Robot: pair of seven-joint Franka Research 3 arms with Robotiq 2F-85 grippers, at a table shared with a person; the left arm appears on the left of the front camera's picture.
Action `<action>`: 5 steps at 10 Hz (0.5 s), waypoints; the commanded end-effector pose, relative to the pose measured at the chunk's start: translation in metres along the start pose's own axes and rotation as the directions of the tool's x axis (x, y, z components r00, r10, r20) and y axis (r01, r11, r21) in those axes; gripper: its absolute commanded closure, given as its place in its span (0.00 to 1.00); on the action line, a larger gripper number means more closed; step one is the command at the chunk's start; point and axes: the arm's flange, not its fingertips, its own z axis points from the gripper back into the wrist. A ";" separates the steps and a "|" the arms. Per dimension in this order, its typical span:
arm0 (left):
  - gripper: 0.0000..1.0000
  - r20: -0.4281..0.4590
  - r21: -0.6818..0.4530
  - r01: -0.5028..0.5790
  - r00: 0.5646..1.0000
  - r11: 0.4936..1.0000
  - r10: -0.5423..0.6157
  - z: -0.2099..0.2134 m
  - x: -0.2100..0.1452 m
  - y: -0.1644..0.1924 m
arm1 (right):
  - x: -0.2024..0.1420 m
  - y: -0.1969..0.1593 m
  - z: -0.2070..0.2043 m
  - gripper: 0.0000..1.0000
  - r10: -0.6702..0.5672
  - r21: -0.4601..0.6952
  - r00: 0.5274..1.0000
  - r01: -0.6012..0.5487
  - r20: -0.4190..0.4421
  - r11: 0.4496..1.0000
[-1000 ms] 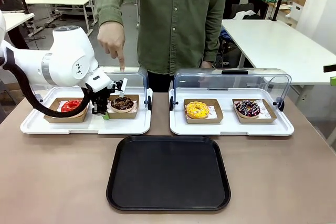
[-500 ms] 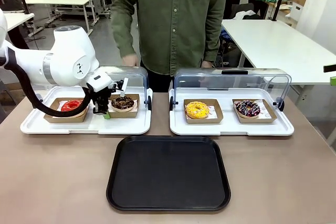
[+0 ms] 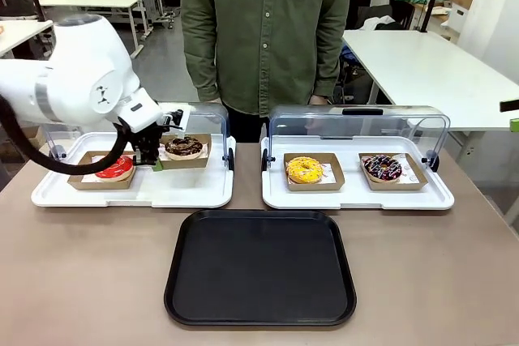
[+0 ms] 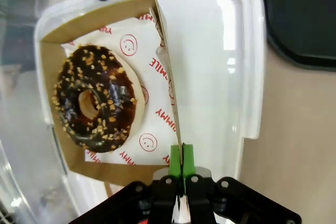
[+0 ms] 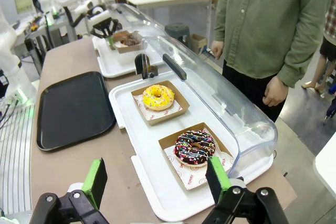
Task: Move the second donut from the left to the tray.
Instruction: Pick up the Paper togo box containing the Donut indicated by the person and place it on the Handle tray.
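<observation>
The second donut from the left (image 3: 185, 147), chocolate-glazed with light crumbs, lies in its square brown cardboard holder (image 3: 173, 161) over the left white tray. My left gripper (image 3: 156, 164) is shut on the holder's near wall and holds it slightly raised. In the left wrist view the green pads (image 4: 182, 153) pinch the cardboard wall (image 4: 169, 82), with the donut (image 4: 94, 106) to their left. The black tray (image 3: 259, 269) lies at the table's front centre. My right gripper (image 5: 156, 177) hangs open above the right end of the table, nothing between its fingers.
A red-glazed donut (image 3: 113, 168) sits left of the held holder. The right white tray (image 3: 357, 196) with a raised clear lid holds a yellow donut (image 3: 304, 169) and a dark streaked donut (image 3: 382, 168). A person (image 3: 268, 30) stands at the far edge.
The person's pointing hand has drawn back from the left tray. My left arm has risen and shifted left, lifting the holder with the chocolate donut a little.
</observation>
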 end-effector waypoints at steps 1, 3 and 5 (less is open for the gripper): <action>0.99 0.005 0.029 -0.021 1.000 0.999 0.021 0.027 0.008 -0.041 | 0.003 -0.001 0.001 0.00 0.016 0.000 1.000 -0.016 0.015 1.000; 0.99 0.028 0.003 -0.018 0.999 1.000 0.018 0.037 0.033 -0.078 | 0.003 -0.001 0.001 0.00 0.016 0.000 1.000 -0.016 0.015 1.000; 0.99 0.046 -0.003 -0.048 0.998 0.999 0.048 0.032 0.059 -0.106 | 0.003 -0.001 0.001 0.00 0.016 0.000 1.000 -0.016 0.015 1.000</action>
